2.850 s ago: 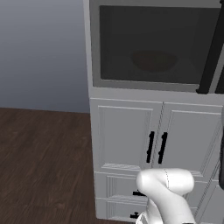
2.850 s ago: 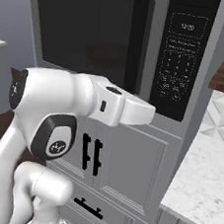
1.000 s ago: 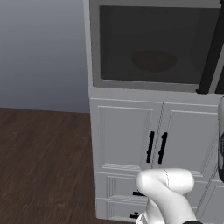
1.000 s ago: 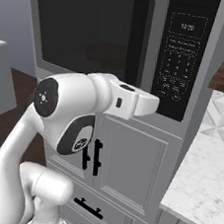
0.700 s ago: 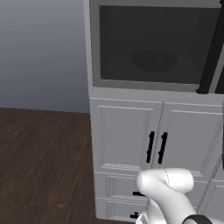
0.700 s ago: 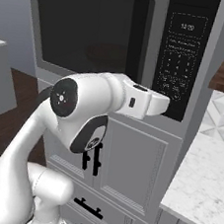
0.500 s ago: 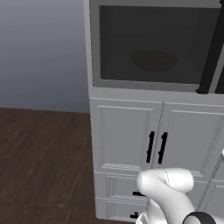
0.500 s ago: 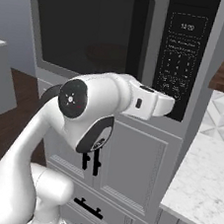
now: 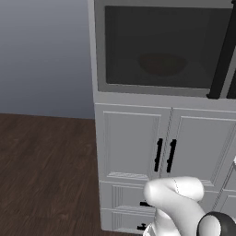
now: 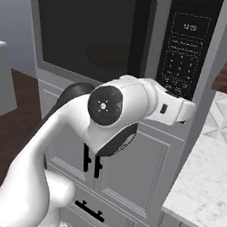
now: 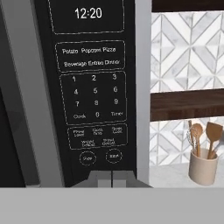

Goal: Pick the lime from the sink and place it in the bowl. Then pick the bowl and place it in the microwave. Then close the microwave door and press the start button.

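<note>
The microwave (image 9: 99,55) stands with its microwave door (image 9: 161,94) shut; the long black handle (image 10: 141,28) runs down beside the keypad panel (image 10: 186,49). Through the tinted window the bowl (image 9: 161,63) shows dimly on the turntable, also as a dark shape (image 10: 110,54) in the right base view. The lime is hidden and the sink is out of view. My gripper (image 11: 112,177) is shut on nothing, close in front of the keypad (image 11: 92,87), just below two round buttons (image 11: 113,155) in its bottom row. The white hand (image 10: 179,111) reaches toward the panel's lower part.
Grey cabinet doors with black handles (image 9: 165,156) sit under the microwave. A marble counter (image 10: 208,177) lies to the right, with a utensil crock of wooden spoons (image 11: 203,168) and a dark wooden shelf (image 11: 188,105) above it. Dark wood floor (image 9: 46,175) spreads to the left.
The arm has swung right and forward, bringing the hand from in front of the door across to the keypad panel. The gripper stays shut; the microwave door is unchanged.
</note>
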